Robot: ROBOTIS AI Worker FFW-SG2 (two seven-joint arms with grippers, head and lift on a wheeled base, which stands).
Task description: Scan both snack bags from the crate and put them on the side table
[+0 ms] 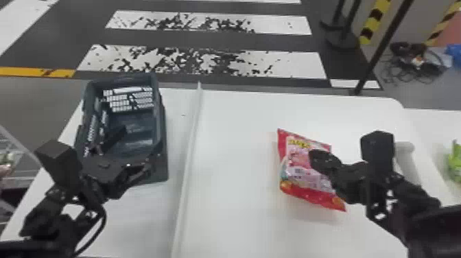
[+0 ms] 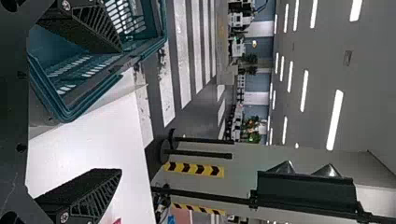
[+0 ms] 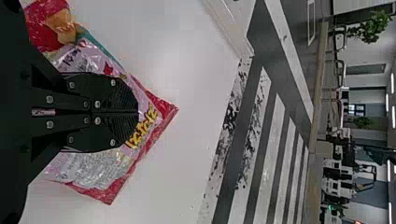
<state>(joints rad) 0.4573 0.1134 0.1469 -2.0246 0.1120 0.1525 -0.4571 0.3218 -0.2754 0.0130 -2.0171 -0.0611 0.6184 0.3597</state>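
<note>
Right of centre in the head view, the red snack bag (image 1: 302, 168) is lying flat on the white bench (image 1: 233, 154), and we are holding our right gripper (image 3: 137, 112) over it, fingers together. At middle left, our left gripper (image 2: 121, 111) is waiting by the crate (image 1: 162, 140), fingers apart. A green packet (image 1: 455, 161) is resting at the far right edge, so we are probably halfway: the red bag is still needing its place on the side table (image 1: 428, 127); whether it's scanned, we cannot tell.
</note>
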